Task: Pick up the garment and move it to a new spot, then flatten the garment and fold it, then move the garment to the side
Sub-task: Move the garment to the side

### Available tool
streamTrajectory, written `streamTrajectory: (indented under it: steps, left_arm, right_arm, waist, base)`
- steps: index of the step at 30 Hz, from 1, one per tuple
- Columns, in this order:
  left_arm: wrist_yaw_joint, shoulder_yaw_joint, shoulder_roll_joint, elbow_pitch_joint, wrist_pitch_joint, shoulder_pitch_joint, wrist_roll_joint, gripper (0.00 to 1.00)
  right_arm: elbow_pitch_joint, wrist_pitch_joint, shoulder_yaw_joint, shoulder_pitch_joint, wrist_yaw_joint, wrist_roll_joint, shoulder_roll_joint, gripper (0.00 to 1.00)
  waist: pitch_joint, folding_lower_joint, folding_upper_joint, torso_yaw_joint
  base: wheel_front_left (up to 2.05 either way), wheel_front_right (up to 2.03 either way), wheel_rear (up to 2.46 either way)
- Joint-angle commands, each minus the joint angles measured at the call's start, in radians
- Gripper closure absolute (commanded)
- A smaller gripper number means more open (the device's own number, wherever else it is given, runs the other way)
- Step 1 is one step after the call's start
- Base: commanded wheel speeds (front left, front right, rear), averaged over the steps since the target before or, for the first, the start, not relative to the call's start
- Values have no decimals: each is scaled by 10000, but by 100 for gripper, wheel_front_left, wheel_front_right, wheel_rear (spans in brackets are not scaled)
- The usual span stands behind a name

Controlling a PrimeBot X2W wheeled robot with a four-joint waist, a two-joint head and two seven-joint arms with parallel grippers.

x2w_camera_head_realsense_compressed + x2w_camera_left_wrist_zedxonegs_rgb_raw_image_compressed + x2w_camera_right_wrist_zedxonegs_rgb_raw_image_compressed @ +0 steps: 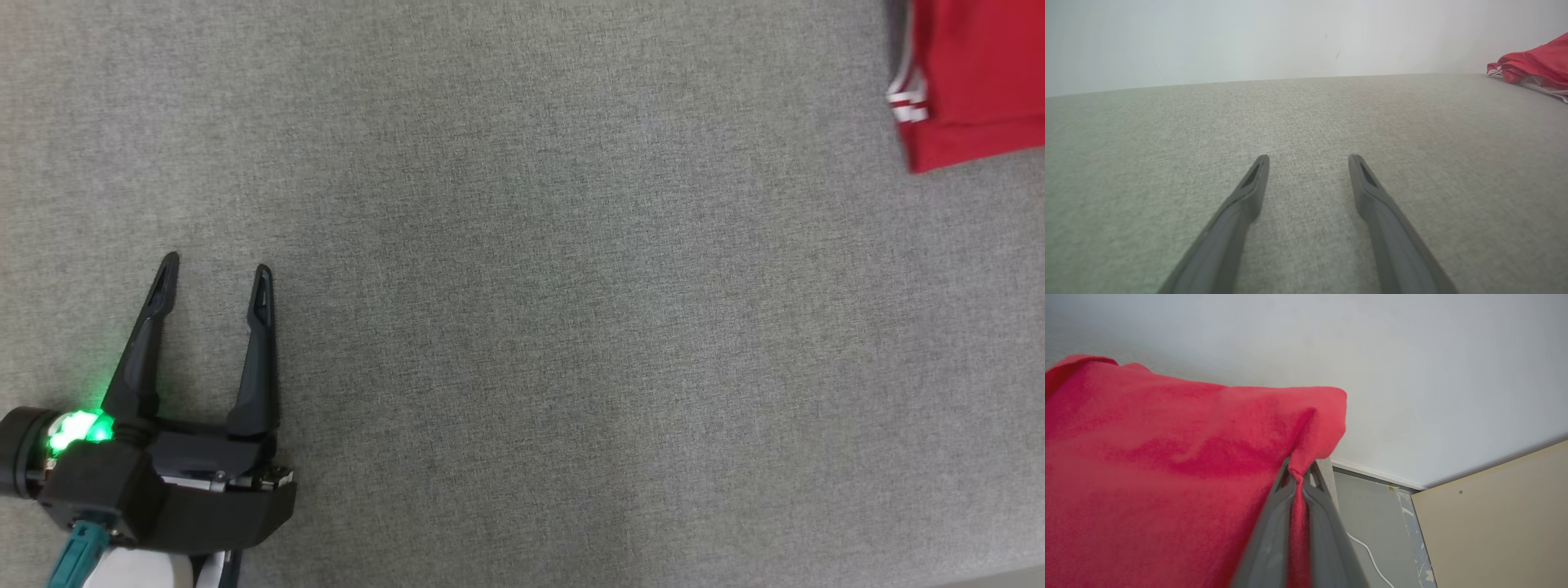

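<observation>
- The garment (971, 73), red with white trim, lies at the far right edge of the grey table (522, 327).
- The right gripper (1299, 477) is clenched on a fold of the garment's edge.
- The left gripper (214, 269) hangs released over bare table, well apart from the garment.
- Beyond the right gripper: white wall (1433, 375), grey floor (1372, 510) with a white cable (1372, 555), and a beige panel (1502, 518).

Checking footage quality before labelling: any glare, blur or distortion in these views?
Head view: even light, no glare; a green lamp glows on the left gripper. Left wrist view: wide angle bows the grey surface; fingers soft near the bottom. Right wrist view: the garment, pinched in the right gripper, is close and blurry.
</observation>
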Motion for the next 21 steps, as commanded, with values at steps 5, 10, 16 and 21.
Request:
streamTrajectory:
  steps: [5, 10, 16, 21]
  left_arm:
    - [-6, 18, 62, -22, -29, 172, -4, 0]
    - [-8, 0, 46, -36, -28, 111, 26, 0]
    - [-9, -47, -73, 91, -23, 7, -22, 0]
    - [-10, 46, -175, 218, -23, 122, -91, 0]
  right_arm:
    - [-238, 265, 279, -455, -28, -173, -603, 100]
    - [-155, 607, 559, -831, -28, -217, -893, 100]
    - [277, 190, 358, -1249, -28, -749, -881, 0]
    - [500, -448, 164, -1346, -28, -1073, -478, 0]
  waist:
    - [159, -1, -2, -41]
    - [240, -1, -2, -30]
    - [201, -1, -2, 81]
    - [-183, -1, -2, 174]
  base:
    - [0, 0, 0]
    - [0, 0, 0]
    - [0, 0, 0]
    - [0, 0, 0]
